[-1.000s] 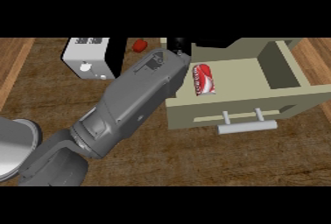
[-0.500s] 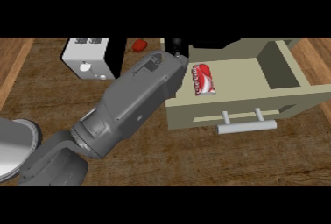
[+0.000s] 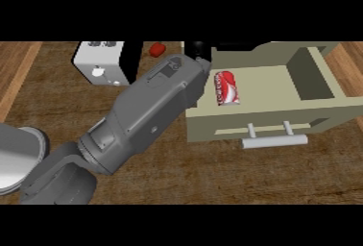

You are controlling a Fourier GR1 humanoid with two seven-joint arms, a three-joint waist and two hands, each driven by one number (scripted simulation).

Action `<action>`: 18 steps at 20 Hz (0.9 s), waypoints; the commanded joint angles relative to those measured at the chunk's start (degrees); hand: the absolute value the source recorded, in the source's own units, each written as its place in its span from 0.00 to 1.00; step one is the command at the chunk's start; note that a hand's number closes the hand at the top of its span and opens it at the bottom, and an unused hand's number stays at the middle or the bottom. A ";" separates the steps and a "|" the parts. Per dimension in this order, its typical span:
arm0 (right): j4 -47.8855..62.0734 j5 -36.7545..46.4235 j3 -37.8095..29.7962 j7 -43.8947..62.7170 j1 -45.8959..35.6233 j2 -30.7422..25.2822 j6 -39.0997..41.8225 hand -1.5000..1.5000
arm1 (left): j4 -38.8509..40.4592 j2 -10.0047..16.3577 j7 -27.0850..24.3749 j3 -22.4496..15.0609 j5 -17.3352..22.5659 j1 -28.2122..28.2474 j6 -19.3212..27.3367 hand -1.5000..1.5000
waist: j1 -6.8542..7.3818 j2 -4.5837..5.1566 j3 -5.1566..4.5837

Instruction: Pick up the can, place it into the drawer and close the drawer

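The wooden counter (image 3: 212, 178) fills my view. My left forearm (image 3: 142, 120) slants across it from the lower left up to the left hand (image 3: 197, 49). Only a black scrap of that hand shows at the top, so I cannot tell whether it is spread or closed. Just right of the hand stands the drawer (image 3: 315, 72), pulled open; the white box (image 3: 96, 62) sits to the hand's left. The can (image 3: 227, 87) lies on its side inside the drawer, just right of the wrist, so I judge placing done. What's left is pushing the handle (image 3: 275, 141), well nearer me than the hand, to shut the drawer. A small red thing (image 3: 157, 49) lies just left of the hand.
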 commanded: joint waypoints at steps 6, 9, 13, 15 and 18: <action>-4.59 23.58 11.05 -0.06 -8.09 -0.57 -2.06 0.00 | -1.42 0.00 0.19 -0.99 1.21 -1.28 1.66 0.00 | 3.10 -0.52 -0.08; -2.30 32.55 17.44 -1.99 -8.97 0.48 -2.05 0.00 | -2.51 0.00 -1.63 -0.39 2.56 -0.16 1.76 0.00 | 2.49 -0.39 -0.04; 4.84 46.63 24.43 -5.85 -13.98 0.53 -6.96 0.00 | -0.15 0.00 0.91 1.48 1.32 -1.82 -1.30 0.00 | 4.77 -0.54 -0.08; 10.02 51.21 27.23 -6.59 -18.71 0.07 -9.88 0.00 | 0.16 0.31 1.15 1.49 0.62 -1.39 -0.38 0.00 | 5.18 -0.54 -0.08; 16.07 57.27 30.90 -6.14 -23.60 0.47 -13.50 0.00 | -3.26 0.02 3.90 0.79 0.03 -1.57 2.91 0.00 | 5.54 -1.03 -0.10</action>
